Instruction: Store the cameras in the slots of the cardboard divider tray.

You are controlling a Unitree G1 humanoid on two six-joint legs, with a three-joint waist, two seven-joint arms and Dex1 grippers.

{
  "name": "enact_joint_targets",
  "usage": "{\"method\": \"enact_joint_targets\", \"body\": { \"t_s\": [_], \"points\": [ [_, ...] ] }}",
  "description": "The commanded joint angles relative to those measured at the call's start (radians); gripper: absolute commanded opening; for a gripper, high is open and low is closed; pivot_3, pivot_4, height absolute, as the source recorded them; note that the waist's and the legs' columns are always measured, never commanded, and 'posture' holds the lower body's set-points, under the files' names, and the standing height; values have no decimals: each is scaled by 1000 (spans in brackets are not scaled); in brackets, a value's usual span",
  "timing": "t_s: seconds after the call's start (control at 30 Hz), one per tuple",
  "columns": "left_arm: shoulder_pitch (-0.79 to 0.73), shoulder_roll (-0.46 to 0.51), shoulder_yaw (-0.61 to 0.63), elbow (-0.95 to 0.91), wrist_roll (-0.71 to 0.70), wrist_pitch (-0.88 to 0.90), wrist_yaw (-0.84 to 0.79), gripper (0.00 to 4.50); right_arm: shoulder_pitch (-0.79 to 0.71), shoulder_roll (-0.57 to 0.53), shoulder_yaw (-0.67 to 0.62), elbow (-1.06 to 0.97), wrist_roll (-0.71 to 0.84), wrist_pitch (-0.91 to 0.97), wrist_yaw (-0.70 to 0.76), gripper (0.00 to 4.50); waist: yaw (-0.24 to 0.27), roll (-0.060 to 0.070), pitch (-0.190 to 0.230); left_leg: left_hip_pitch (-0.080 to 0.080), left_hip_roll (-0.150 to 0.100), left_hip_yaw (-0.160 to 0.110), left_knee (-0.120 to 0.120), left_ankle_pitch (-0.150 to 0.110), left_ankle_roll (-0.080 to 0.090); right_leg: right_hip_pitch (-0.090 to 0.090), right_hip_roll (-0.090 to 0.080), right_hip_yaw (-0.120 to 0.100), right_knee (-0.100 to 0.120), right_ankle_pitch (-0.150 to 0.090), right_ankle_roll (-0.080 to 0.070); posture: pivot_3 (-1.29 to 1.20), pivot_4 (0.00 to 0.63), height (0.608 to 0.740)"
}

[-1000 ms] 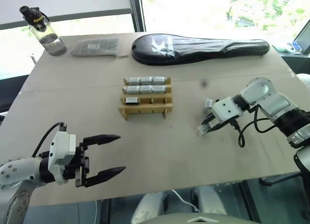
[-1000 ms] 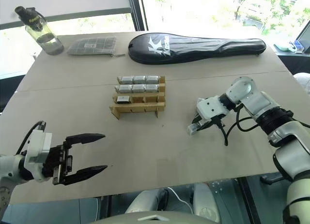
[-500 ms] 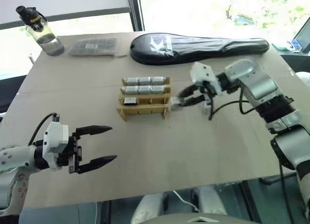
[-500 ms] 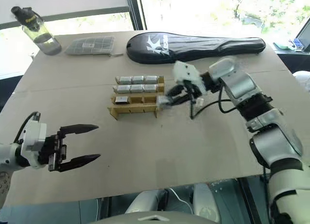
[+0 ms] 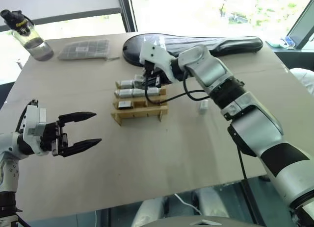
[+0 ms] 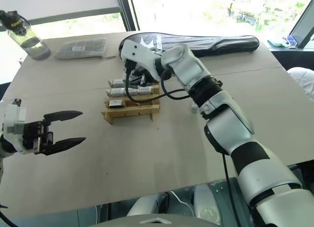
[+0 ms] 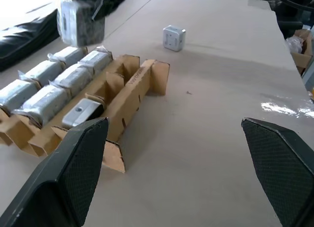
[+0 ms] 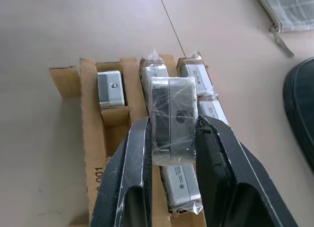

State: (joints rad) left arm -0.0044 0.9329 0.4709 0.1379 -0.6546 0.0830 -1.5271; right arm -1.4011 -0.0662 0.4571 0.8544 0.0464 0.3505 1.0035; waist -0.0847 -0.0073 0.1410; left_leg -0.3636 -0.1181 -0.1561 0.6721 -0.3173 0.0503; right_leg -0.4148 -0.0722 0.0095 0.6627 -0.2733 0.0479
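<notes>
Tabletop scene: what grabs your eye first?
The right arm reaches across the table, its fingers clamped on a wrapped silver camera above the cardboard divider tray, whose back rows already hold cameras. One loose camera sits to the tray's right, and a long black racket case lies along the far edge.

Tan cardboard divider tray (image 5: pixel 140 113), seven silver cameras (image 5: pixel 132 92) slotted, one loose (image 5: pixel 204 106)
</notes>
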Motion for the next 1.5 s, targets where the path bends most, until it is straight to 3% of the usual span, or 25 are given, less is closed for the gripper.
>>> {"method": "enact_joint_targets", "body": {
  "t_s": [0.03, 0.3, 0.8, 1.27, 1.33, 1.4, 1.5],
  "points": [
    [-12, 6, 37, 26, 10, -41, -5, 4500, -15, 33, -1, 32, -47, -64, 26, 678, -13, 0, 0, 0, 0, 0, 0, 0, 0, 0, 0, 0, 0, 0, 0, 0, 150, 740],
    [-26, 7, 34, 76, 21, -74, -9, 4500, 19, 96, 2, 46, -123, -223, 32, 678, -45, 2, 1, 0, 0, 0, 0, 1, -1, 0, 0, 0, 0, 0, 0, 0, 150, 740],
    [-34, 10, 35, 106, 19, -92, -17, 4500, 77, 159, 15, 164, -231, -400, -22, 678, -47, 2, 1, 1, 0, -1, 1, 1, -2, 0, 1, 0, 2, 0, 0, 0, 150, 740],
    [-15, 6, 49, 110, 16, -98, -26, 4500, 51, 186, -12, 243, -277, -399, -11, 678, -42, 2, 1, 2, 0, -3, 0, 2, -4, 0, 1, 1, 2, 0, 0, 0, 150, 740],
    [-14, 4, 48, 110, 16, -99, -26, 4500, 53, 190, -24, 239, -270, -395, -8, 1748, -42, 2, 1, 2, 0, -3, 0, 2, -4, 0, 1, 1, 2, 0, 0, 0, 150, 740],
    [-15, 1, 44, 111, 17, -100, -26, 4500, 51, 190, -53, 226, -249, -379, -15, 2482, -43, 2, 1, 2, 0, -3, 0, 2, -4, 0, 1, 1, 2, 0, 0, 0, 150, 740],
    [-22, -1, 35, 115, 19, -101, -28, 4500, 51, 160, -92, 178, -213, -353, 39, 3942, -43, 2, 1, 2, 0, -3, 0, 2, -4, 0, 1, 1, 2, 0, 0, 0, 150, 740]
  ]
}}
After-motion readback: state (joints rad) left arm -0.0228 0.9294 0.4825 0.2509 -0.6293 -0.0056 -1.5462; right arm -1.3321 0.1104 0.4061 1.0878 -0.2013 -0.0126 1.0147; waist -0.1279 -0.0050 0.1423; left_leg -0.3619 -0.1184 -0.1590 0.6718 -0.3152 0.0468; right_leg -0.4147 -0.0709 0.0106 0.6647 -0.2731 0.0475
